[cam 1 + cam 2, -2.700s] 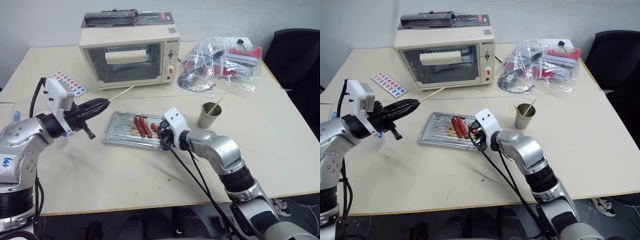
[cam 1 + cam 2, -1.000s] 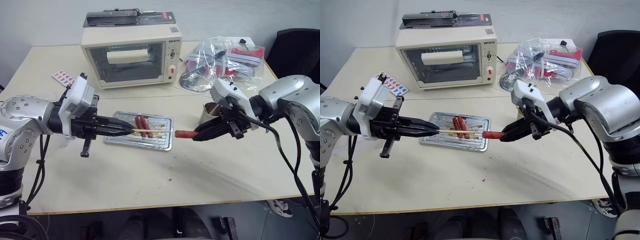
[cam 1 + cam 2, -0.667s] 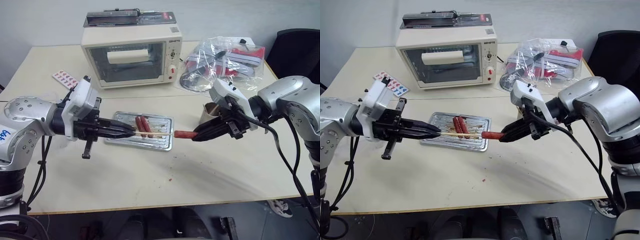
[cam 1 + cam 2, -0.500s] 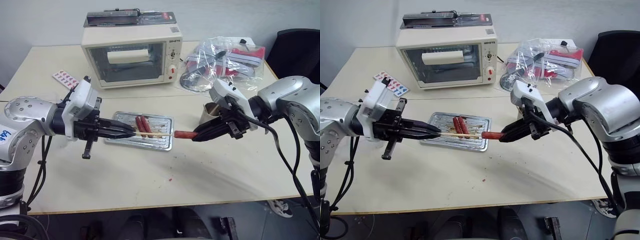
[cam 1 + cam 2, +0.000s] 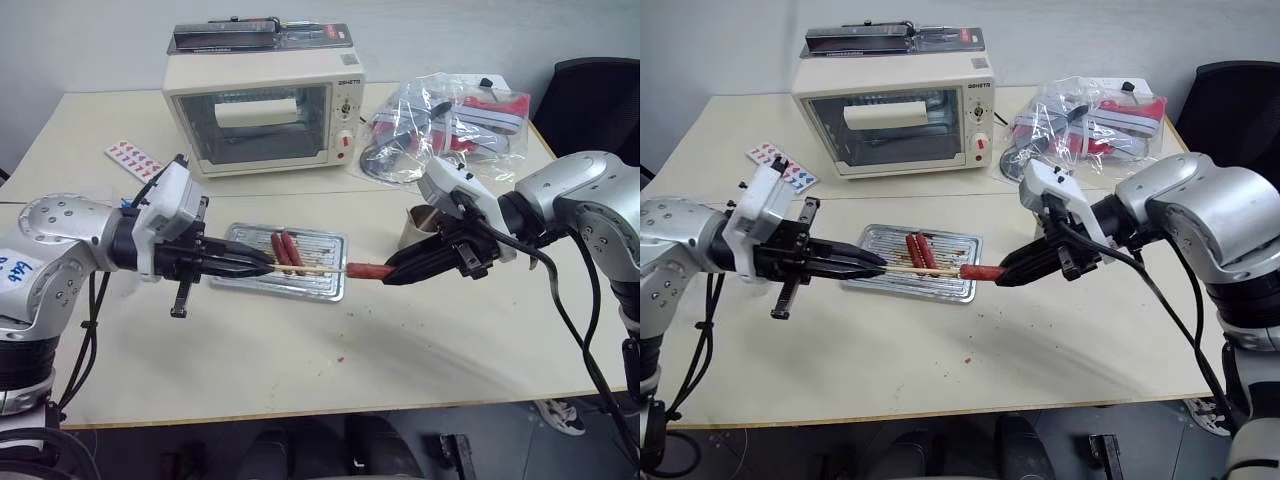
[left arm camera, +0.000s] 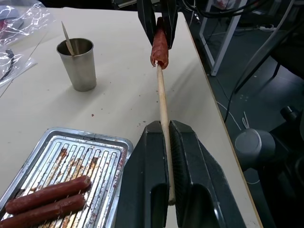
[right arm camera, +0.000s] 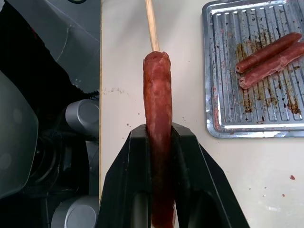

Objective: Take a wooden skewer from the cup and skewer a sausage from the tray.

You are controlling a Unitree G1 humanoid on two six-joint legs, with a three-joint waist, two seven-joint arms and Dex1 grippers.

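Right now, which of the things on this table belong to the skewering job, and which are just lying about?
Part of the job:
- wooden skewer, held in the left hand
- sausage, held in the right hand, skewer tip at its end
- tray with two more sausages
- cup

Just lying about:
- toaster oven
- clear plastic bag
- sticker sheet

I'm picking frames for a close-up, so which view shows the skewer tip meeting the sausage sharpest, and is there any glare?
Right wrist view: sausage and skewer crisp. Left eye view: glare on the plastic bag; the joint is small.
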